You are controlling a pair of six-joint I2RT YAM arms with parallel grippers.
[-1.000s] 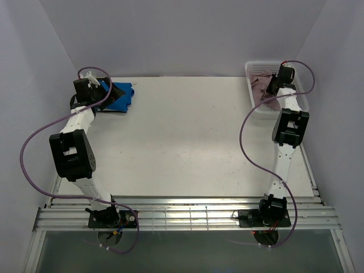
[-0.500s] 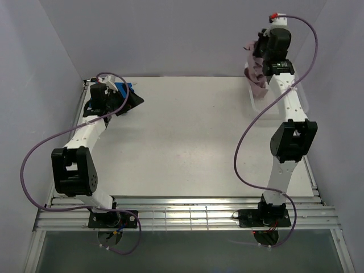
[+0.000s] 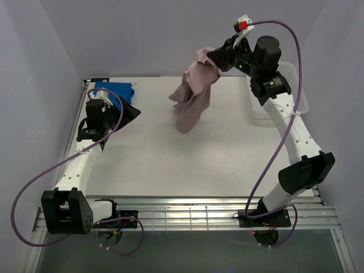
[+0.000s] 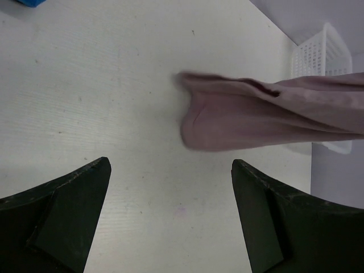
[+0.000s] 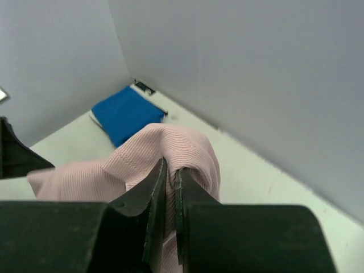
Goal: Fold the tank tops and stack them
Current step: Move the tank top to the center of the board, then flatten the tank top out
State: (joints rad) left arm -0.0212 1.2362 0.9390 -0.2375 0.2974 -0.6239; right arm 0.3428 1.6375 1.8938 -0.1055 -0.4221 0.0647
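Observation:
My right gripper (image 3: 215, 58) is shut on the pink-mauve tank top (image 3: 192, 94) and holds it high over the back middle of the table; the cloth hangs down in a bunch. In the right wrist view the jaws pinch a ribbed fold of it (image 5: 170, 149). It also shows in the left wrist view (image 4: 256, 114). The blue tank top (image 3: 116, 91) lies folded at the back left corner, also in the right wrist view (image 5: 126, 112). My left gripper (image 3: 132, 110) is open and empty beside the blue top, well above the table (image 4: 142, 85). The striped top is out of view.
A white lattice basket (image 3: 297, 85) stands at the back right, partly behind my right arm; it also shows in the left wrist view (image 4: 321, 54). Walls close the table at the back and both sides.
My right gripper has lifted the pink top out of the basket and carried it left over the table. My left gripper has drawn back off the blue top toward the table's middle.

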